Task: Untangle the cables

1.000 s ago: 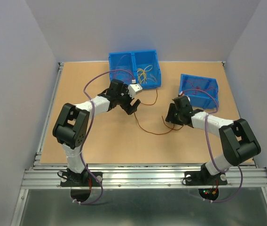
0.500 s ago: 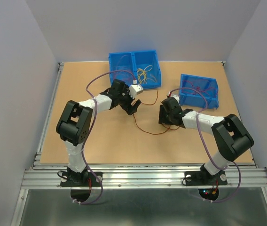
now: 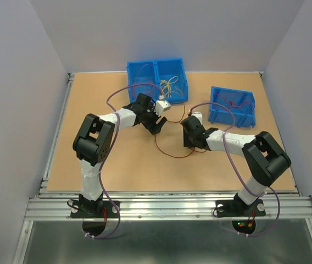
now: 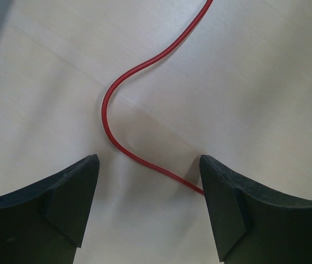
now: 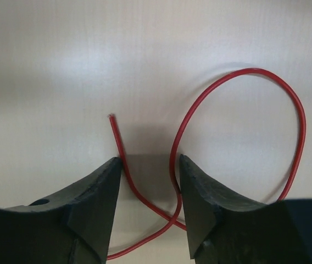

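One thin red cable [image 4: 103, 113] lies on the wooden table in an S-curve. In the left wrist view it runs between the fingers of my left gripper [image 4: 149, 165], which is open, and passes under the right finger. In the right wrist view the same kind of red cable [image 5: 304, 129] makes a loop and crosses over itself. Both strands sit between the jaws of my right gripper [image 5: 149, 162], which stand apart around them; the cut end [image 5: 111, 116] pokes out ahead. From above, the left gripper [image 3: 156, 124] and right gripper [image 3: 189, 136] are close together at mid-table.
A double blue bin [image 3: 140, 70] stands at the back with yellow wires [image 3: 169, 86] in its right half. A single blue bin [image 3: 246, 118] with red wires [image 3: 230, 101] sits at the right. Grey walls enclose the table.
My right gripper has slid left across the table toward the left gripper and its jaws have narrowed around the crossed strands. The left arm shifted slightly right, its jaws a little narrower.
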`<control>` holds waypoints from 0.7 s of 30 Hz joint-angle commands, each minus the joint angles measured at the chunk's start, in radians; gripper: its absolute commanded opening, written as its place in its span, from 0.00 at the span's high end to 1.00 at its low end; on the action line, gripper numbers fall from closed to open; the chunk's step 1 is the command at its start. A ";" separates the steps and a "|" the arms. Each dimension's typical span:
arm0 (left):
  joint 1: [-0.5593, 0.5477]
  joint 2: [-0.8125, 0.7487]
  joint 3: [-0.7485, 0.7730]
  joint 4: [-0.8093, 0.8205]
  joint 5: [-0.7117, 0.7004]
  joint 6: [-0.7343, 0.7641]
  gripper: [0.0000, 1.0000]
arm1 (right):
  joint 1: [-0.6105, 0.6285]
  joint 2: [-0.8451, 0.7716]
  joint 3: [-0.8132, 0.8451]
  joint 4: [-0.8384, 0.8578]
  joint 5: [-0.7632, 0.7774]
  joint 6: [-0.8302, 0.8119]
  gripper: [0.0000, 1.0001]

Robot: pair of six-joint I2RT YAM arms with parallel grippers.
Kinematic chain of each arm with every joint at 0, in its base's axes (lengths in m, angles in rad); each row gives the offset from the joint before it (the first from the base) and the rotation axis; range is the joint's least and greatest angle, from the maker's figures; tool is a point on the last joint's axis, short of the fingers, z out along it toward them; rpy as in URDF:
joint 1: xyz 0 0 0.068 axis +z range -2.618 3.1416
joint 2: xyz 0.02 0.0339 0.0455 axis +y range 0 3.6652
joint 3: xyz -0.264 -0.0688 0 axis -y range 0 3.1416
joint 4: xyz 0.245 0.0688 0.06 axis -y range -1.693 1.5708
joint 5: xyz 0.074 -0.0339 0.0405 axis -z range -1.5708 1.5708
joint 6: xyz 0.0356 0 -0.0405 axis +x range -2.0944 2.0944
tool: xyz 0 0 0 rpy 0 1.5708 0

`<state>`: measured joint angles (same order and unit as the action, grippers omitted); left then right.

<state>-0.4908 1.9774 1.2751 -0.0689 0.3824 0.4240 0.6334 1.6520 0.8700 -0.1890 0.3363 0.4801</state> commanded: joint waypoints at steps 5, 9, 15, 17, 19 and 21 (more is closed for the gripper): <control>-0.031 0.023 0.056 -0.051 -0.017 0.004 0.37 | 0.063 0.045 0.057 -0.066 0.052 -0.012 0.91; -0.054 0.017 0.049 -0.068 0.003 0.044 0.72 | 0.089 0.054 0.073 -0.061 0.017 -0.034 0.99; -0.086 -0.005 0.035 -0.088 0.059 0.084 1.00 | 0.120 0.028 0.063 0.000 -0.020 -0.070 0.99; -0.091 -0.017 0.029 -0.094 0.107 0.099 1.00 | 0.120 -0.010 0.037 0.038 -0.025 -0.080 0.99; -0.095 -0.022 0.024 -0.095 0.116 0.108 1.00 | 0.120 -0.043 0.003 0.078 -0.028 -0.087 0.99; -0.100 -0.022 0.024 -0.100 0.130 0.116 1.00 | 0.120 -0.093 -0.017 0.098 -0.026 -0.092 1.00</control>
<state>-0.5697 1.9949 1.3022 -0.1078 0.4263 0.5106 0.7475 1.6600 0.8951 -0.1734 0.3229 0.4145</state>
